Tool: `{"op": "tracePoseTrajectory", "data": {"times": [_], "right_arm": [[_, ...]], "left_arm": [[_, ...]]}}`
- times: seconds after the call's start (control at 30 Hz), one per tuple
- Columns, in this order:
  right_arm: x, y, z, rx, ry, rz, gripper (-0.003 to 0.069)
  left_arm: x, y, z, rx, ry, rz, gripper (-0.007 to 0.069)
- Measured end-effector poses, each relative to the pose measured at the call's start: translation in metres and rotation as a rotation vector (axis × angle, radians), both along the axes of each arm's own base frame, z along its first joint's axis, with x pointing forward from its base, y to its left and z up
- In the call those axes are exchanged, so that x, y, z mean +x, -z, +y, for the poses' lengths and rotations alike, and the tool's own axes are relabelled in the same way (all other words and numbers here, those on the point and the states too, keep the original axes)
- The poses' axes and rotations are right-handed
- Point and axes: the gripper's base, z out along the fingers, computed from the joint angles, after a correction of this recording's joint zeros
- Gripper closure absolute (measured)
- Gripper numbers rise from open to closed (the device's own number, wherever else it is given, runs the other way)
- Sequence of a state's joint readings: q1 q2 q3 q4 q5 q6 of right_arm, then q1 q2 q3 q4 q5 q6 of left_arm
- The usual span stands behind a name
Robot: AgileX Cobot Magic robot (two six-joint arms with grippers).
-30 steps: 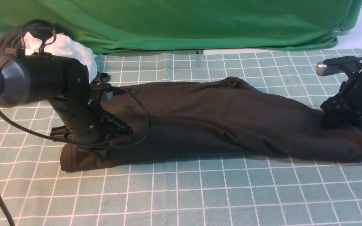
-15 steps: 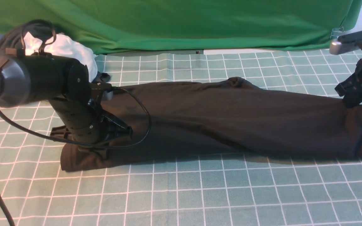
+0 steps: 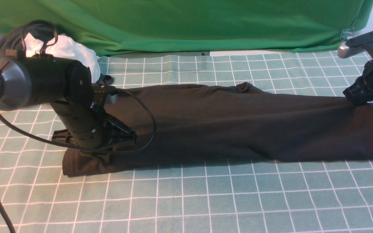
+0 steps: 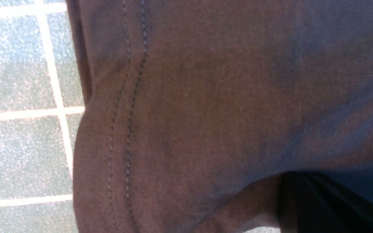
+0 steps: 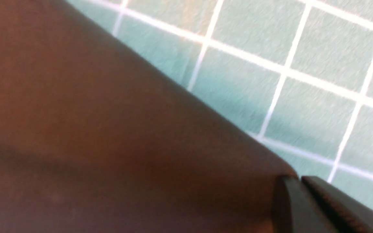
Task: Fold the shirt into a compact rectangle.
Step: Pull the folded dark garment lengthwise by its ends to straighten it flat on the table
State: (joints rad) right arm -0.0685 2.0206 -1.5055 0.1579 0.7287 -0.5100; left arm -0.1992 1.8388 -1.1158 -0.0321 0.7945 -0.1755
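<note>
right gripper (image 3: pixel 357 96) has its jaws pressed together on the right end of the shirt (image 3: pixel 231 126), lifting it so the long black band pulls taut across the checked tablecloth (image 3: pixel 186 200). left gripper (image 3: pixel 100 152) is clamped on the hem end, low at the table, anchoring it, i'd guess to smooth wrinkles before folding.

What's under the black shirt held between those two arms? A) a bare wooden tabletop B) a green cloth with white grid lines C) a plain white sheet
B: the black shirt, gripped by the left gripper and right gripper, lies on a green tablecloth with white grid lines.
</note>
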Motion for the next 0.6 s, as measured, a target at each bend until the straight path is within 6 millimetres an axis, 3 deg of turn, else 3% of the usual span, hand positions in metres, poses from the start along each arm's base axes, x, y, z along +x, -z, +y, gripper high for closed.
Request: {"op": "tracePoseTrajectory", "data": {"times": [0.1, 0.2, 0.3, 0.4, 0.47, 0.53, 0.6], "right_arm": [[0.003, -0.001, -0.004, -0.025, 0.017, -0.039, 0.0506], [0.002, -0.005, -0.007, -0.030, 0.061, -0.012, 0.0282], [-0.004, -0.017, -0.007, -0.008, 0.122, 0.061, 0.0202], [-0.017, -0.034, -0.006, 0.015, 0.198, 0.143, 0.0260], [-0.026, -0.044, -0.006, 0.014, 0.198, 0.178, 0.0364], [-0.038, -0.051, -0.007, 0.013, 0.198, 0.200, 0.0522], [-0.050, -0.051, -0.008, 0.020, 0.228, 0.221, 0.0606]], "left_arm": [[0.000, 0.000, 0.000, -0.001, -0.001, 0.000, 0.0613], [0.000, 0.000, 0.000, 0.000, -0.001, 0.002, 0.0613], [-0.001, -0.004, 0.000, -0.003, -0.001, -0.009, 0.0613], [-0.003, -0.014, 0.003, -0.002, -0.001, -0.041, 0.0613], [-0.005, -0.025, 0.005, -0.006, -0.004, -0.075, 0.0613], [-0.009, -0.040, 0.006, -0.012, -0.003, -0.115, 0.0613], [-0.013, -0.050, 0.006, -0.022, -0.006, -0.139, 0.0613]]}}
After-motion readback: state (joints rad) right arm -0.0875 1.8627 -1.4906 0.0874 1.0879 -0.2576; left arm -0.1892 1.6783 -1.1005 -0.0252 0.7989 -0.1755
